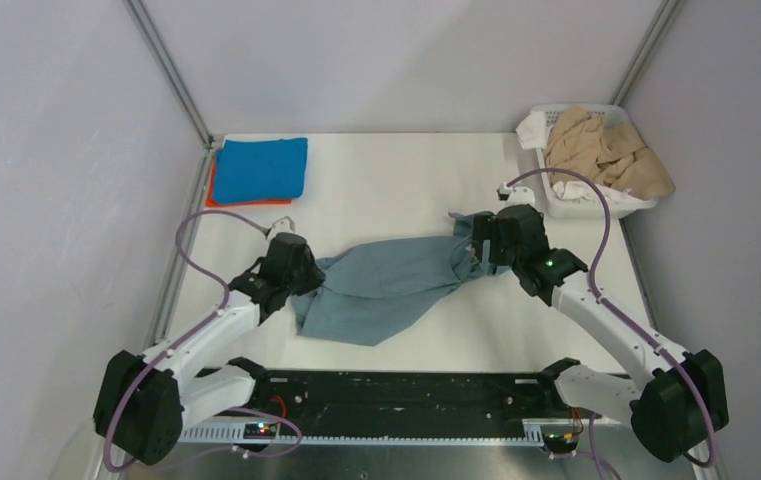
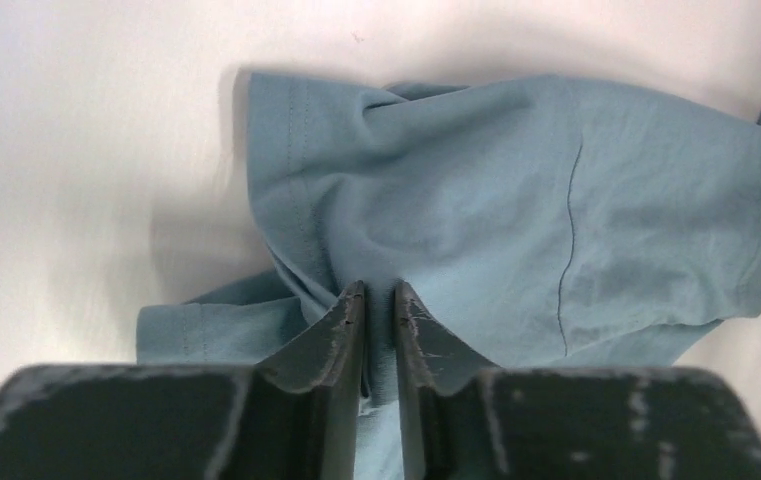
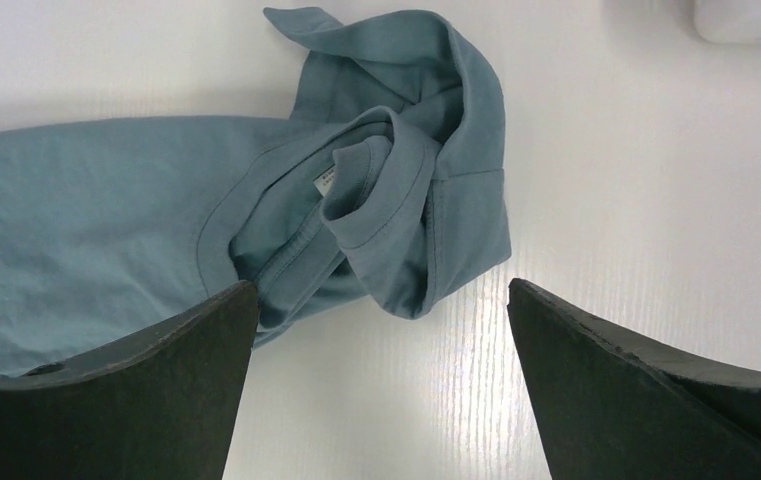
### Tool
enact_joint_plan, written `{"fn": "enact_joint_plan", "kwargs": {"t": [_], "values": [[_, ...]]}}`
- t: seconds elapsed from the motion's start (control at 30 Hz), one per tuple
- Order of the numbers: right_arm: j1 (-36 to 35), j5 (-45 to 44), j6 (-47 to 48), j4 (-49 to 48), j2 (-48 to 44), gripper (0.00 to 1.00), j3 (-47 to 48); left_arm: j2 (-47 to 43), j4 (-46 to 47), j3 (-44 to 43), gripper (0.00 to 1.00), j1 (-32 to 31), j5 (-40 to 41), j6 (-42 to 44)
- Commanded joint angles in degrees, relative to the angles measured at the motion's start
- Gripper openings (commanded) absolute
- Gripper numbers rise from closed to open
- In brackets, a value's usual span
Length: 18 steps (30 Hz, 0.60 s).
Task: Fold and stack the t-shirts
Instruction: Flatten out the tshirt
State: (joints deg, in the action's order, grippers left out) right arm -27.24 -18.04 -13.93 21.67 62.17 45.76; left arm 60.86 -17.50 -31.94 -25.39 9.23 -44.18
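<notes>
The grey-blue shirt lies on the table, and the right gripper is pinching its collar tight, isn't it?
Not quite. The grey-blue shirt does lie on the table, but the right gripper isn't pinching its collar. Its jaws stand wide open either side of it, as the right wrist view shows.

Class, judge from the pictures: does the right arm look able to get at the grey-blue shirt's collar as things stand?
Probably yes: the right gripper hangs open over the collar of the shirt, with nothing between them.
</notes>
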Motion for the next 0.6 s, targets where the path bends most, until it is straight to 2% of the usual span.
{"fn": "enact_joint_plan", "kwargs": {"t": [0.0, 0.03, 0.1, 0.3, 0.43, 0.57], "values": [[0.2, -1.1, -0.1, -2.6, 1.1, 0.99, -0.1, -2.3, 1.6, -1.9, 0.15, -0.2, 2.1, 1.5], [0.2, -1.2, 0.0, -2.7, 1.4, 0.99, -0.1, -2.2, 1.5, -2.3, 0.07, -0.2, 2.2, 1.6], [0.2, -1.1, 0.2, -3.0, 1.9, 1.0, -0.1, -1.8, 1.5, -2.8, 0.01, -0.2, 2.1, 1.9], [0.4, 1.2, 2.0, -6.1, 3.8, 1.0, 0.0, -2.2, 1.6, -4.2, 0.0, -0.2, 1.7, 3.1], [1.4, 2.9, 3.0, -7.3, 8.3, 1.0, 2.4, -4.6, 1.6, -4.3, 0.0, -0.2, 2.0, 3.7], [1.6, -0.3, 2.1, -6.0, 15.9, 0.93, 6.2, -7.1, 1.5, -3.6, 0.0, -0.2, 4.1, 3.8]]}}
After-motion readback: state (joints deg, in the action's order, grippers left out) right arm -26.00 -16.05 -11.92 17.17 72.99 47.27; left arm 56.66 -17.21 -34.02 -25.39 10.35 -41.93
